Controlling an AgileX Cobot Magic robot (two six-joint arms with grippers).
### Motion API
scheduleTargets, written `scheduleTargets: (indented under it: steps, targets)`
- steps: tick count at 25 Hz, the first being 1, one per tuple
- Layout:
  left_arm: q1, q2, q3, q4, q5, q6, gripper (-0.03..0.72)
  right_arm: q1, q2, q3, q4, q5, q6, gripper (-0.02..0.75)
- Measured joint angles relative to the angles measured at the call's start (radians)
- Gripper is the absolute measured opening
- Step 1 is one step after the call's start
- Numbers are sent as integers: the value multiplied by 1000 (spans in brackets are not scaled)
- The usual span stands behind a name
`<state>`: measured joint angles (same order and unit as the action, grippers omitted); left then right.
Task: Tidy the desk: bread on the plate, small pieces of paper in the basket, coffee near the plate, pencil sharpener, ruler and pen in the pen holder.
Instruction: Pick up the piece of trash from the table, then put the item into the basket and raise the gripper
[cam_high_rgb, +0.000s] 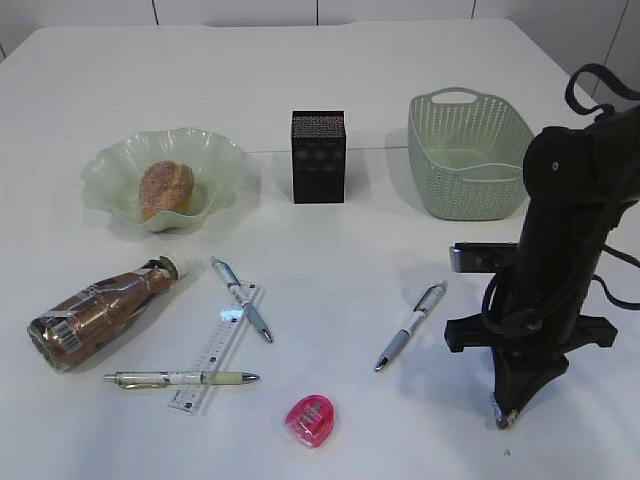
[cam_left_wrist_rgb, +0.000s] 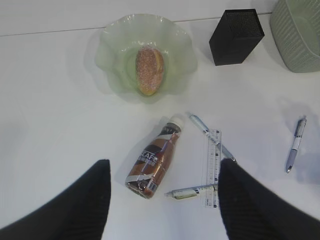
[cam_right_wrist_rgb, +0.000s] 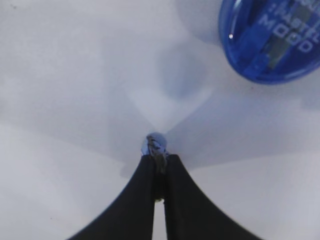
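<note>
Black jaws on our right arm stand pressed together on the desk (cam_high_rgb: 330, 420) at its front right, pinching what we take for a tiny scrap of paper (cam_right_wrist_rgb: 156, 142). The basket (cam_high_rgb: 470, 150) sits well behind it, at the back right. We judge the hold thin: only the very tips have it, so it could slip out on the lift. Our left jaws hang wide apart and empty, high above the bottle (cam_left_wrist_rgb: 152, 162).
</note>
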<state>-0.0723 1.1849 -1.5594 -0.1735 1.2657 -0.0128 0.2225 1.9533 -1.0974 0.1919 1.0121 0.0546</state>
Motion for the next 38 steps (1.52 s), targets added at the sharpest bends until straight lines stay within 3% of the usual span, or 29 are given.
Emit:
scheduleTargets:
  steps: [9, 21, 23, 38]
  targets:
    - [0, 0, 0, 0, 0, 0, 472, 0, 2, -103, -13, 160, 0, 29]
    - [0, 2, 0, 0, 0, 0, 470, 0, 4, -365, -36, 190, -2, 29]
    - [0, 2, 0, 0, 0, 0, 470, 0, 6, -504, -78, 200, 5, 29]
    - [0, 2, 0, 0, 0, 0, 468, 0, 156, -930, -329, 216, 55, 29]
